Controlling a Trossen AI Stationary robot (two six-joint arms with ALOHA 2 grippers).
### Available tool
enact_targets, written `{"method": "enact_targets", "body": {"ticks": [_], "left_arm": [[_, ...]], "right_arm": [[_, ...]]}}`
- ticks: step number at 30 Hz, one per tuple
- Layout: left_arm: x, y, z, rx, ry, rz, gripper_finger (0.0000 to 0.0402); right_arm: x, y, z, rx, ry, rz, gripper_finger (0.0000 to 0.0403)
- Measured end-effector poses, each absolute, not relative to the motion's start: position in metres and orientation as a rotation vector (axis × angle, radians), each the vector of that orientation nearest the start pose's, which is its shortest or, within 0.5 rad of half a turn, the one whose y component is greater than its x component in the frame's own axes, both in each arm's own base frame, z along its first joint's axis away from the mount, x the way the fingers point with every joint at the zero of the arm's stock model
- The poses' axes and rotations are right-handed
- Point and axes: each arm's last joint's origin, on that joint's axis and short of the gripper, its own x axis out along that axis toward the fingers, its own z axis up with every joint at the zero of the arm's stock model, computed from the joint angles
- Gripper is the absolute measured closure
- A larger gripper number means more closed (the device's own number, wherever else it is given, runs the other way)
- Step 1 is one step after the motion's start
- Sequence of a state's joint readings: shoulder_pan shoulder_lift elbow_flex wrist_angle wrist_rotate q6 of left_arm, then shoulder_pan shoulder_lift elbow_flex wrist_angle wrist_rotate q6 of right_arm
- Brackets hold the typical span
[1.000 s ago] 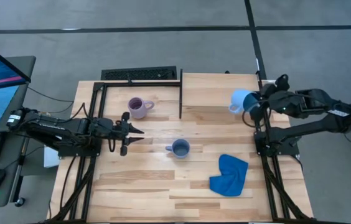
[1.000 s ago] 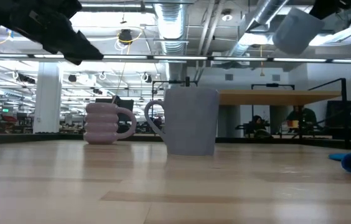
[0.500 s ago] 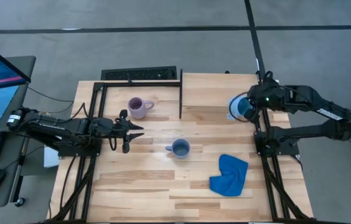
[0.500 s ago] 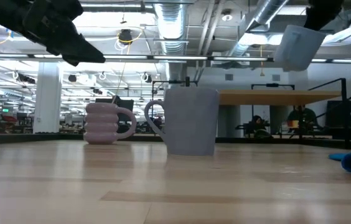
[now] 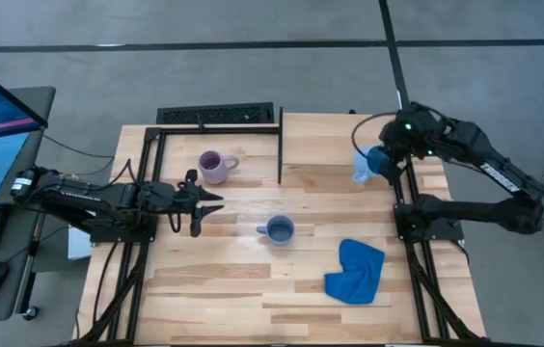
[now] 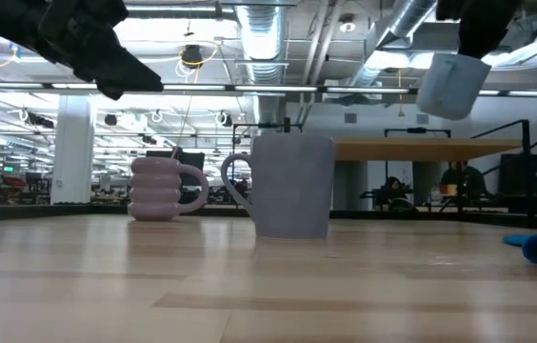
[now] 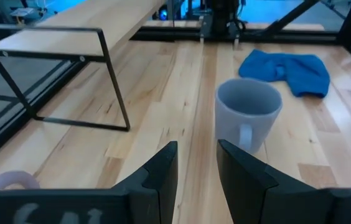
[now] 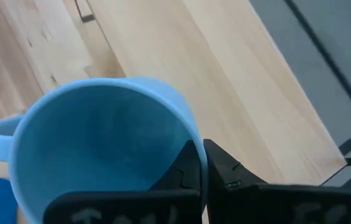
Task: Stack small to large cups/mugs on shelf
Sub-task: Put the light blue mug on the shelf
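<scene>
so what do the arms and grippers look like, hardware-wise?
Both arms are dark, near black, built of slim jointed links. The left gripper has two tapered matte black fingers. The right gripper has the same flat black fingers, and a small green light glows on that arm near its wrist. Black cables run along the left arm's base. Faint pale lettering shows on both grippers' bodies, unreadable.

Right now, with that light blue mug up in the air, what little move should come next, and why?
Probably lower it. The right claw pinches the rim of the light blue mug, which hangs above the shelf, clear of its surface. Easing straight down would set it there. The left claw waits over the table.
</scene>
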State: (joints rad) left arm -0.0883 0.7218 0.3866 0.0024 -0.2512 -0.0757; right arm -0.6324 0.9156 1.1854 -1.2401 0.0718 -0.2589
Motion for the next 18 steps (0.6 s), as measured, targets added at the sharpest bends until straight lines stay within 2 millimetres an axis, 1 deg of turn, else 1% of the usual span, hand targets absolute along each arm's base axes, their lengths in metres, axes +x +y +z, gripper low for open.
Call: {"method": "enact_targets", "body": {"ticks": [6, 10, 14, 18], "left_arm": [[0.164, -0.007, 0.223, -0.02, 0.315, 0.173, 0.0298], [0.164, -0.007, 0.223, -0.028, 0.314, 0.175, 0.0298], [0.164, -0.007, 0.223, -0.038, 0.313, 0.176, 0.0298], [0.164, -0.007, 0.224, -0.036, 0.311, 0.191, 0.0298]], "right_arm": [[0.11, -0.104, 0.348, 0.112, 1.062, -0.475, 0.0393], [0.11, -0.118, 0.342, 0.146, 1.1, -0.494, 0.0393], [0.105, -0.127, 0.34, 0.163, 1.117, -0.503, 0.0393], [0.102, -0.13, 0.34, 0.136, 1.125, -0.506, 0.0393]]}}
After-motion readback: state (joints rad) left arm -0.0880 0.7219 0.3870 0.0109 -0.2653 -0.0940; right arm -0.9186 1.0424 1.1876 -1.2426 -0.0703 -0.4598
